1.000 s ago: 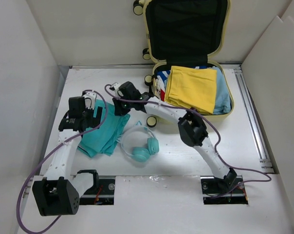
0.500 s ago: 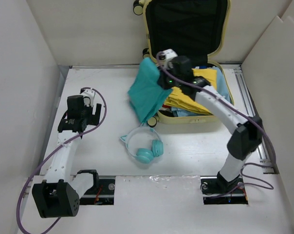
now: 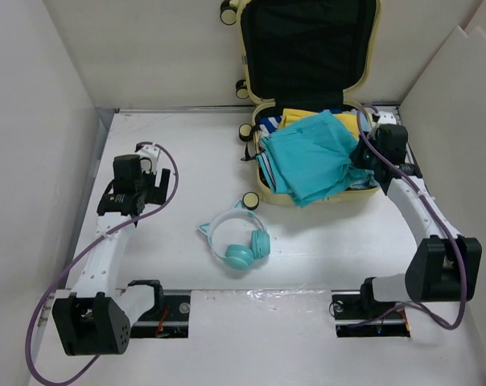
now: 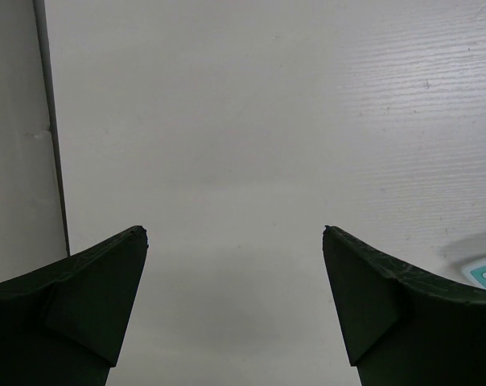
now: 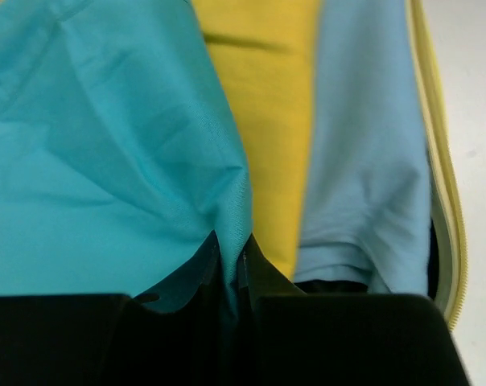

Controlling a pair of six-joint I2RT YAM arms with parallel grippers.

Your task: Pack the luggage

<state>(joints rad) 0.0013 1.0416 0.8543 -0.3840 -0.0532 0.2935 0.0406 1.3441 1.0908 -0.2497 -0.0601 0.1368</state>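
Top external view gives you the luggage (image 3: 307,48) at the table's (image 3: 179,145) far edge, lid upright, base flat and open. Your right arm runs from its elbow low on the right up along the luggage's right side, wrist turned inward. Its right pincer (image 5: 229,245) is pinched closed on a fold of the teal garment (image 5: 106,161), which lies over the yellow garment (image 5: 267,121) beside a light blue one (image 5: 372,161). Your left arm reaches forward on the left, its left pincer (image 4: 235,233) spread wide above bare table. Teal headphones (image 3: 236,237) lie between the arms.
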